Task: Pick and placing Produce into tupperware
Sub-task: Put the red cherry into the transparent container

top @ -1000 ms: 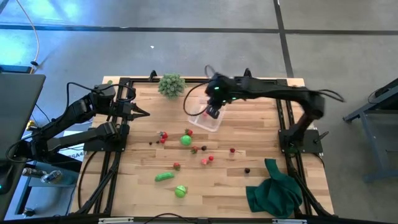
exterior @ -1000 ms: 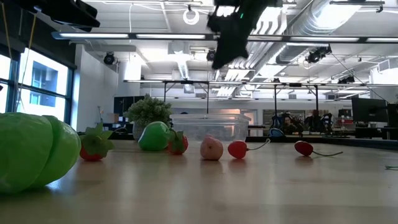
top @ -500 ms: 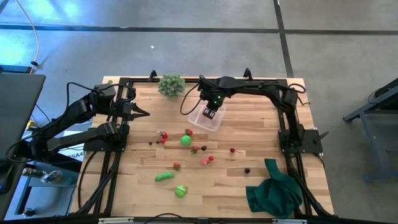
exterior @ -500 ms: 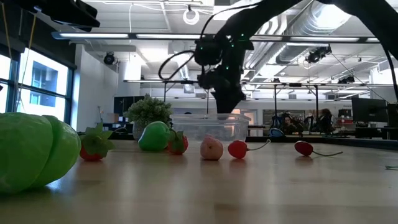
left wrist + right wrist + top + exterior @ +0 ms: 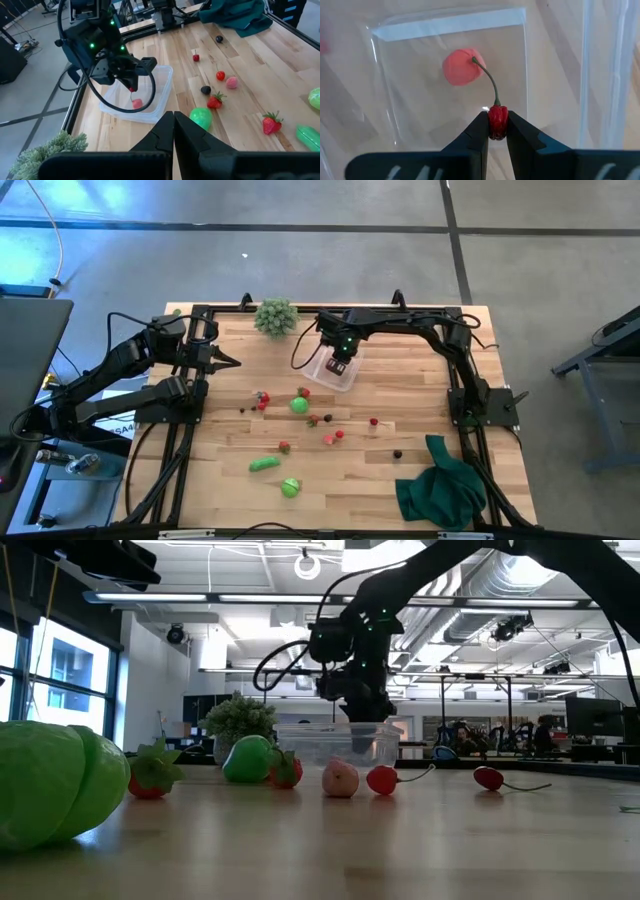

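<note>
Fingers of right gripper (image 5: 496, 131) pinch a cherry (image 5: 497, 120), stem pointing away into tupperware (image 5: 450, 30).

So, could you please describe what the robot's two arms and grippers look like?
Both arms are black and jointed, with loose black cables looping beside them. The right gripper sits under a boxy wrist lit by small green lights. The left gripper has two smooth, dark, tapering fingers.

Overhead looks down; low looks level; both share tupperware (image 5: 331, 372).
</note>
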`<action>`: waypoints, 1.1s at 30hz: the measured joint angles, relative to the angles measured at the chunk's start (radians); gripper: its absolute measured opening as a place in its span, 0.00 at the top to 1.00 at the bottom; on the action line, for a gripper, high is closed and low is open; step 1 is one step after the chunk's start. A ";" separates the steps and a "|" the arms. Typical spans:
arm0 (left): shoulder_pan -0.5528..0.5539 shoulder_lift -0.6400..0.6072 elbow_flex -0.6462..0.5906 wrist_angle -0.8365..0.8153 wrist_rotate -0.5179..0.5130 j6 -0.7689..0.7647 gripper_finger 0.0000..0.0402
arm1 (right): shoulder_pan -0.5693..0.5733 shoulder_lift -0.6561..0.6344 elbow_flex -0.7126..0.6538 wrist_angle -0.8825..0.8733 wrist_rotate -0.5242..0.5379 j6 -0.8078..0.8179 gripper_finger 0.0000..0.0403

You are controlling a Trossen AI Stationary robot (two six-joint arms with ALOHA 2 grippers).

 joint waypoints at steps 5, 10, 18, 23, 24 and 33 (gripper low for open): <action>0.000 0.000 0.000 0.000 0.000 0.000 0.99 | -0.002 0.000 0.000 0.001 -0.046 -0.007 0.88; 0.000 0.000 0.000 0.000 0.000 0.000 0.99 | -0.004 0.000 0.000 0.001 -0.044 -0.007 0.84; 0.000 0.000 0.000 0.000 0.000 0.000 0.99 | -0.004 0.000 0.000 0.009 -0.043 0.011 0.77; 0.000 0.000 0.000 0.000 0.000 0.000 0.99 | -0.004 0.000 0.000 0.025 -0.043 0.010 0.76; 0.000 0.000 0.000 0.000 0.000 0.000 0.99 | -0.004 0.000 0.000 0.026 -0.046 0.005 0.76; 0.000 0.000 0.000 0.000 0.000 0.000 0.99 | 0.009 -0.104 0.072 -0.070 -0.033 0.014 0.76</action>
